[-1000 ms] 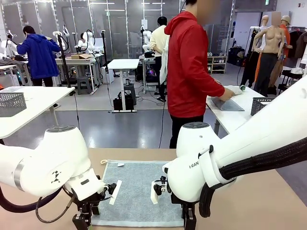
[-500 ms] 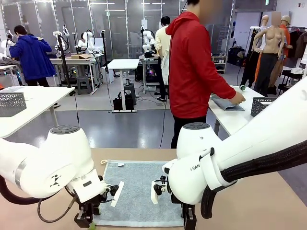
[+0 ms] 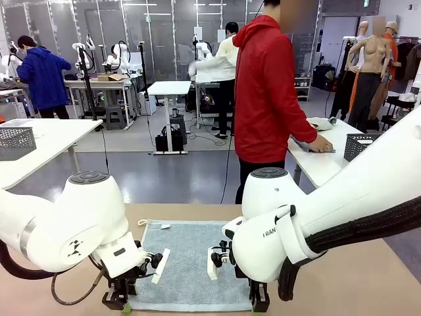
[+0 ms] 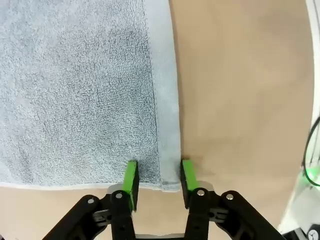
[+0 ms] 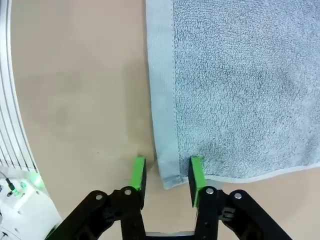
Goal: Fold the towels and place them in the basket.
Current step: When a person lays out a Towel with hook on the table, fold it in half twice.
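Two corners of the blue-grey towel (image 4: 75, 90) lie between my pads; left gripper (image 4: 159, 169) and right gripper (image 5: 167, 169) stand half-parted, not clamped.

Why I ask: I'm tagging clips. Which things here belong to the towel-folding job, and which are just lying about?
Job in hand:
- blue-grey towel, spread flat
- left gripper and right gripper, each open astride a near corner

Lying about:
- mesh basket on the white table at left
- second basket and cloths beside the person
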Controlling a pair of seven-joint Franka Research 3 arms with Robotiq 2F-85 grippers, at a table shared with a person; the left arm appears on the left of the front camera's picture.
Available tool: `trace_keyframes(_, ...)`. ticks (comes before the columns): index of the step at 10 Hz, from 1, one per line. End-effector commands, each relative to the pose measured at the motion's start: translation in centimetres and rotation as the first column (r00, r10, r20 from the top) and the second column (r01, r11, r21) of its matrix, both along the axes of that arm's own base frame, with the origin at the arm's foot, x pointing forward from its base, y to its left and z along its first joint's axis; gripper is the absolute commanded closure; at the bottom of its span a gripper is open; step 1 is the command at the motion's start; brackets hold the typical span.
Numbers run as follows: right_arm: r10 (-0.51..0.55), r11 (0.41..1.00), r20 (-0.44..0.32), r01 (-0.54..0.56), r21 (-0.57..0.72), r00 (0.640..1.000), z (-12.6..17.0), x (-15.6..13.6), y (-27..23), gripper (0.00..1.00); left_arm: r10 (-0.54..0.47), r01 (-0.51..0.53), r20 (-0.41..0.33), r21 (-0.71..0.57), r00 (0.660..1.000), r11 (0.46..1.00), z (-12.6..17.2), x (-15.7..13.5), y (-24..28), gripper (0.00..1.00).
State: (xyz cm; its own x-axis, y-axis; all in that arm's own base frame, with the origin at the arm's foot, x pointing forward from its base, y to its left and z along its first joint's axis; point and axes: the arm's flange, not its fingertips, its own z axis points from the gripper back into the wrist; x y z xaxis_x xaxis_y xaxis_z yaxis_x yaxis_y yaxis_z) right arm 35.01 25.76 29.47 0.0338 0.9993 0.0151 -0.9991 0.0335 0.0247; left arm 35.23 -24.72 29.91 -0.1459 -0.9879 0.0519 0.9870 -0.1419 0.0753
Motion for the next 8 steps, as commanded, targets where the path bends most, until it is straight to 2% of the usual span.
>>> trace_keyframes(1, -0.023, 1.000, 0.029, 0.023, -0.012, 0.999, -0.21, -0.22, -0.14, 0.56, 0.022, -0.022, 0.024, 0.010, 0.999, 1.000, -0.71, -1.29, 1.06, 0.55)
trace_keyframes(3, -0.023, 1.000, 0.025, 0.023, -0.017, 0.999, -0.16, -0.35, -0.01, 0.56, 0.024, -0.025, 0.016, 0.012, 1.000, 1.000, -0.63, -1.36, 1.02, 0.55)
trace_keyframes(4, -0.021, 1.000, 0.022, 0.022, -0.017, 1.000, -0.09, -0.37, 0.01, 0.56, 0.022, -0.022, 0.020, 0.019, 1.000, 1.000, -0.58, -1.37, 1.01, 0.58)
trace_keyframes(5, -0.018, 1.000, 0.032, 0.018, -0.020, 0.999, -0.11, -0.39, -0.01, 0.76, 0.021, -0.022, 0.025, 0.027, 0.999, 0.999, -0.51, -1.39, 1.03, 0.75)
trace_keyframes(8, -0.021, 1.000, 0.028, 0.021, -0.021, 0.999, -0.13, -0.43, 0.05, 0.76, 0.028, -0.029, 0.026, 0.032, 0.999, 0.999, -0.35, -1.51, 0.98, 0.75)
